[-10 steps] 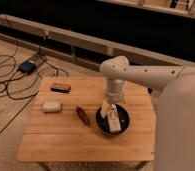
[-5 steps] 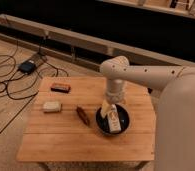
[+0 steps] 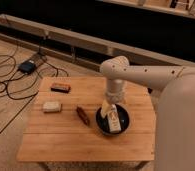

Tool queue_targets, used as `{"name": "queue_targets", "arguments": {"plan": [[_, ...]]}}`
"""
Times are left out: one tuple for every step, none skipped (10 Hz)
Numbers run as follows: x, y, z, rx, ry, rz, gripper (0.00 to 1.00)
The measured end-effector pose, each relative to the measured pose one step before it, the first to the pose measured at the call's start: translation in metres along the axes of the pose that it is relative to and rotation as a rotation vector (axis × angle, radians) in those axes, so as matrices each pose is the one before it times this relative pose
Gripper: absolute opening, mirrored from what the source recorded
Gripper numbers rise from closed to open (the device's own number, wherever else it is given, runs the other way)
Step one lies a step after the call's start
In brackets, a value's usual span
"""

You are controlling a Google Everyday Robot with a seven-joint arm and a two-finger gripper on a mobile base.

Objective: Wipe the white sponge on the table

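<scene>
Dim room w/ a dark back wall and a pale ledge along it. Tan floor at left carries black cables (image 3: 6, 85) and a small blue-grey box (image 3: 27, 66). Centre: the small square table w/ light wooden slatted top (image 3: 66, 140).

The off-white, cream rectangular white sponge (image 3: 52, 106) lies flat on the table's left part, apart from everything else. It looks plain and soft-edged, no marks or print. Just behind it, nearer the far edge, sits a dark rectangular block w/ orange-red top (image 3: 60, 87). To the sponge's right lies a small brown elongated item (image 3: 82, 114), angled, close to a dark round bowl (image 3: 100, 125).

In the bowl stands a white labelled bottle (image 3: 114, 124), tilted. Label shows yellowish patches; the text is unreadable.

The white arm (image 3: 141, 75) comes in from the right and bends down over the bowl. The gripper (image 3: 109, 107) is right at the bottle's top, well apart from the sponge. It's released, not clenched.
</scene>
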Motion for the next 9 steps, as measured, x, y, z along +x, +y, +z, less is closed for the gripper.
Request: {"name": "queue_targets", "arguments": {"plan": [[-0.00001, -0.00002, 0.0, 0.00006, -0.00001, 0.0, 0.8], [0.0, 0.00002, 0.00002, -0.00003, 0.00002, 0.00002, 0.8], [-0.00031, 0.00012, -0.00018, 0.00123, -0.00039, -0.0011, 0.8], [-0.00078, -0.00016, -0.00081, 0.00491, -0.00284, -0.00313, 0.8], [-0.00804, 0.0056, -0.00401, 0.02495, -0.01298, -0.02748, 0.8], [-0.01929, 0.01714, -0.00781, 0.03576, -0.03531, -0.05765, 0.8], [-0.01026, 0.00958, -0.00448, 0.02021, -0.01788, -0.03336, 0.8], [-0.0176, 0.0141, -0.00736, 0.0365, -0.03301, -0.05501, 0.8], [-0.01418, 0.01344, -0.00507, 0.02194, -0.02208, -0.04421, 0.8]]}}
